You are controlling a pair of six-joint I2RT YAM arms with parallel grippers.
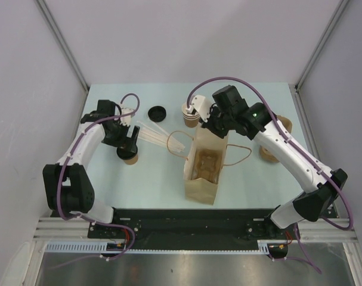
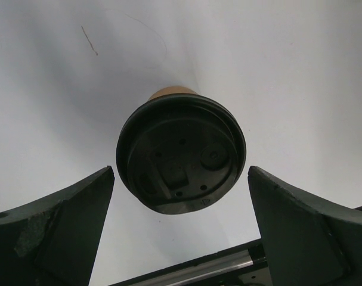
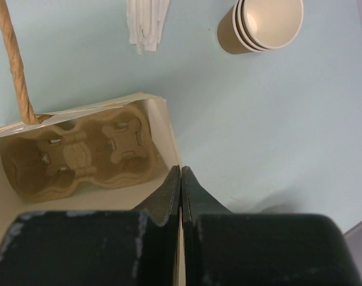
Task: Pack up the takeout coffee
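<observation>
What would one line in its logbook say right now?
left jaws: open, lined up on takeout coffee, not gripping | right jaws: shut on paper bag rim | cup carrier: inside bag | coffee: not yet in bag

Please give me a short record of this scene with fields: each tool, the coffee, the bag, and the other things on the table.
left tool: open, straddling the takeout coffee, not touching it
right tool: shut on the paper bag rim
takeout coffee: upright on the table, lid on, outside the bag
paper bag: open, cup carrier inside
elsewhere: stack of lidless cups, loose black lid, white straws
</observation>
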